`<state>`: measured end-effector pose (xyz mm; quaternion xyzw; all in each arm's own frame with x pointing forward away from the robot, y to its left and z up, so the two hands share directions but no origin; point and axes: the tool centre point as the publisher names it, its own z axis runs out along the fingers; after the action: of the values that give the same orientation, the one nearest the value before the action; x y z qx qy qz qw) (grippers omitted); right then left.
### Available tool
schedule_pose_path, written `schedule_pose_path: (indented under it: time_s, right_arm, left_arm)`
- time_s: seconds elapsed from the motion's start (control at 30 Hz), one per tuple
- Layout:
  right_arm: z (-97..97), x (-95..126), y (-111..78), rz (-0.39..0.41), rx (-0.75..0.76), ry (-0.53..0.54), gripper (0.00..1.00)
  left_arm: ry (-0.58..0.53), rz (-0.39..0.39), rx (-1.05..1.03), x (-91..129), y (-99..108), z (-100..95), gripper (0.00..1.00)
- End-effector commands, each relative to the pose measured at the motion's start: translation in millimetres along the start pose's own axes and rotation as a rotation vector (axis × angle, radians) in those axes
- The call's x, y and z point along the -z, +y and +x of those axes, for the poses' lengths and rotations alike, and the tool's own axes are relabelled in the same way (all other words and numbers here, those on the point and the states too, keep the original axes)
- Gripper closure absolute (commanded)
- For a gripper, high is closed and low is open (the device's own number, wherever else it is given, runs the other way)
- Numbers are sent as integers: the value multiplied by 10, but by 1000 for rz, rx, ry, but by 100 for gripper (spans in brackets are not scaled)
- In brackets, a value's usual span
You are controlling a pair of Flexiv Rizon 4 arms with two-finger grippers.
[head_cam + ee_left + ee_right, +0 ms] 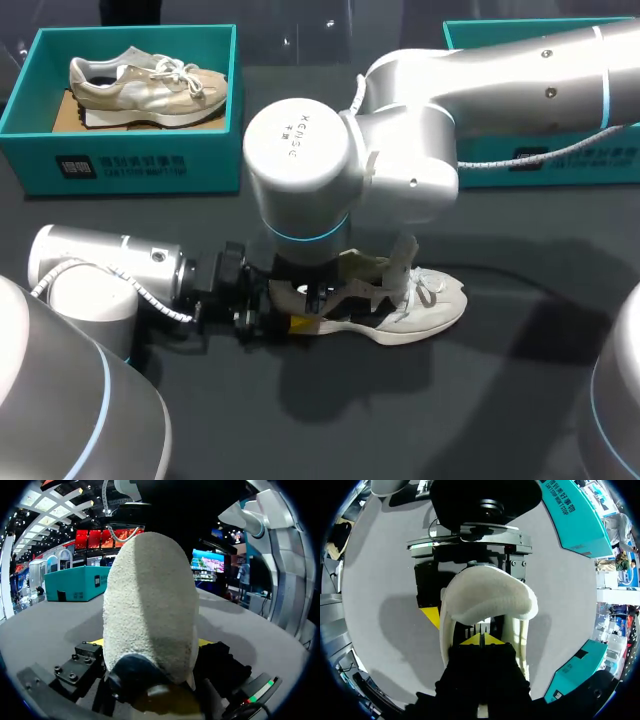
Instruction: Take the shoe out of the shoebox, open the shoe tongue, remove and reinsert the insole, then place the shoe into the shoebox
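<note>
- The white shoe (425, 305) lies on its sole on the dark table (500, 380), near the middle, toe toward my right side
- My left gripper (262, 318) comes in low from the left and is clamped on the shoe's heel; in the left wrist view a yellow tip presses against each side of the heel
- My right arm reaches over from the far right and its wrist hangs straight above the shoe
- My right gripper (481, 640) points down into the shoe's opening, just ahead of the padded heel collar (490, 600); its yellow tips are drawn together with only a thin line between them, and I cannot tell whether anything is pinched there
- The teal shoebox (130, 165) stands at the far left of the table, well apart from the white shoe, with a beige shoe (145, 85) lying inside it
- A second teal box (560, 160) stands at the far right, partly behind my right arm
</note>
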<state>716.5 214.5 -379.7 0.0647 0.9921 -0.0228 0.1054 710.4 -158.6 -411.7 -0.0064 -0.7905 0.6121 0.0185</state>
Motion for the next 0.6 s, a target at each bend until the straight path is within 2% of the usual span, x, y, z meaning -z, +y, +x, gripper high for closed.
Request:
schedule_pose_path:
  time_s: [0.03,0.33,0.47,0.53,0.6]
  right_arm:
    - [32,-80,-65,9,-29,-1,100]
    - [15,-84,-362,29,-93,-16,100]
    - [-3,-85,-434,33,-109,-17,100]
    - [-15,-85,-465,35,-116,-17,85]
    - [-23,-93,-485,35,-119,-17,77]
  left_arm:
    - [0,-1,0,9,19,-5,100]
    - [0,-1,0,9,19,-5,100]
    - [0,-1,0,9,19,-5,100]
    - [0,-1,0,9,19,-5,100]
    - [0,-1,0,9,19,-5,100]
